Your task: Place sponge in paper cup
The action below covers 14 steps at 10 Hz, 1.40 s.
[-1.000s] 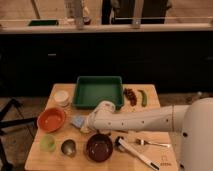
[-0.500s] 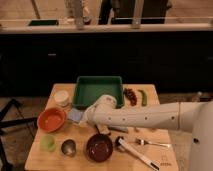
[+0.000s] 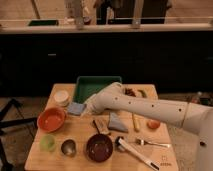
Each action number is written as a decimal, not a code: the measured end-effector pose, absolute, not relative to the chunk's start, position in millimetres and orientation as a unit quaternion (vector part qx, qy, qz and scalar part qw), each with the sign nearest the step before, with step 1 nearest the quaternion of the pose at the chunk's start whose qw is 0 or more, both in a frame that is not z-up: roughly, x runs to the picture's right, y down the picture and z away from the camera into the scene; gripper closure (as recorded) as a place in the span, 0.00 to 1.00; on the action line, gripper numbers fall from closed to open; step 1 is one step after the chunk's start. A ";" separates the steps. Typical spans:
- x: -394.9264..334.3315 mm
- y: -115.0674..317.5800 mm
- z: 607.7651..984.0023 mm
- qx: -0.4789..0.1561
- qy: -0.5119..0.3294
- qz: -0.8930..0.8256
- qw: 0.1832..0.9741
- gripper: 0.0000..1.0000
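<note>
Sponge (image 3: 75, 108) hung at the tip of the gripper (image 3: 84, 107), a small, flat, soft-looking blue-grey block between the orange bowl (image 3: 51, 119) and the near left corner of the green tray (image 3: 95, 87). The jaws appeared closed on its right edge, though the grip itself was hard to make out. The paper cup (image 3: 62, 97) stood up and to the left of the jaws, just past the sponge, near the far left corner of the table (image 3: 82, 134). It was short, round and cream-walled, with its mouth up. The sponge's long axis ran roughly left to right. The coming move probably called for a short carry leftward and away. The flat block might catch on the rim.
</note>
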<state>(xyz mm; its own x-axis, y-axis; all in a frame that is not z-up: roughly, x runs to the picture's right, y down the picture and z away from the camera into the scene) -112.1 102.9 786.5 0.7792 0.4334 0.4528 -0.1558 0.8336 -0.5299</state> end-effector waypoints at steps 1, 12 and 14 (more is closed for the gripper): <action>-111.2 96.5 784.1 -0.242 -0.303 0.153 0.909 1.00; -141.0 38.8 779.7 -0.221 -0.331 0.073 0.915 1.00; -147.3 31.3 781.3 -0.225 -0.324 0.055 0.917 1.00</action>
<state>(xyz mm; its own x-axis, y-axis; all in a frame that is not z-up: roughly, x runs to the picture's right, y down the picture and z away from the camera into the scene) -147.3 31.3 781.3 0.7838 0.2466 0.5699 0.0454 0.8925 -0.4487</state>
